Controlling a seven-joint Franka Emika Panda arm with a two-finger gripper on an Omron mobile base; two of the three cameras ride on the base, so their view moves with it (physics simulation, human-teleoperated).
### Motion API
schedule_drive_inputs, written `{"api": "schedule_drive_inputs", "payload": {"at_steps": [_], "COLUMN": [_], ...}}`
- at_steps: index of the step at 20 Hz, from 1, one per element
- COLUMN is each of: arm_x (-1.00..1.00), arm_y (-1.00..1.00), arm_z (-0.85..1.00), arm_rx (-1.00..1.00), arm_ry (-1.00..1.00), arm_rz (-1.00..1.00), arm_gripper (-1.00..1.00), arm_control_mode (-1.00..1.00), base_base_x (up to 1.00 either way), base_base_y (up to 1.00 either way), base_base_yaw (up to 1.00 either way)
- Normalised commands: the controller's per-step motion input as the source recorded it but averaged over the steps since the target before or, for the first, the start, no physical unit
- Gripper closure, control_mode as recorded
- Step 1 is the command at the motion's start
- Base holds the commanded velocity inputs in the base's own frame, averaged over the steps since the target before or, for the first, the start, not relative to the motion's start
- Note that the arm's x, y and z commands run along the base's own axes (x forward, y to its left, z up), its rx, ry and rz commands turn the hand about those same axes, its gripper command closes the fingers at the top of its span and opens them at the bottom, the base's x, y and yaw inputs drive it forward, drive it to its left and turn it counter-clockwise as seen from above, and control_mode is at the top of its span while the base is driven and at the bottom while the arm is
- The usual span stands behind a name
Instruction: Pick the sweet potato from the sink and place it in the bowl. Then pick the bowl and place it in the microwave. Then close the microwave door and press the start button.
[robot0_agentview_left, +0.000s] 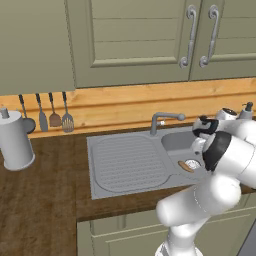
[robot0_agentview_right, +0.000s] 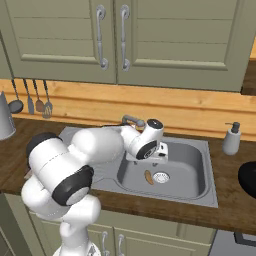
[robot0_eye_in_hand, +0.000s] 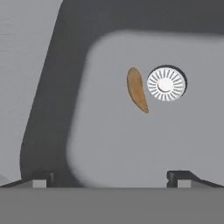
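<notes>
From the left base view, you see the sink set in the wooden counter, the sweet potato lying on the basin floor just beside the drain; the arm's wrist hangs above the basin. From the right base view, the gripper hovers over the basin, apart from the tuber below it; a soap dispenser stands to the right. Through the hand view, your fingertips stand wide apart, holding nothing; the sweet potato lies ahead, nearly touching the drain.

One sweet potato, one sink, four hanging utensils.
</notes>
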Motion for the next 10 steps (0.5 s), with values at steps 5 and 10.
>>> {"api": "schedule_drive_inputs", "payload": {"at_steps": [5, 10], "arm_x": [0.33, 0.44], "arm_y": [0.01, 0.0], "arm_z": [-0.35, -0.2], "arm_rx": [0.04, 0.0], "arm_ry": [0.03, 0.01], "arm_rz": [0.08, 0.07], "arm_gripper": [-1.0, -1.0], "arm_control_mode": [-1.0, -1.0], "base_base_x": [0.0, 0.0], "base_base_y": [0.0, 0.0], "base_base_yaw": [0.0, 0.0]}}
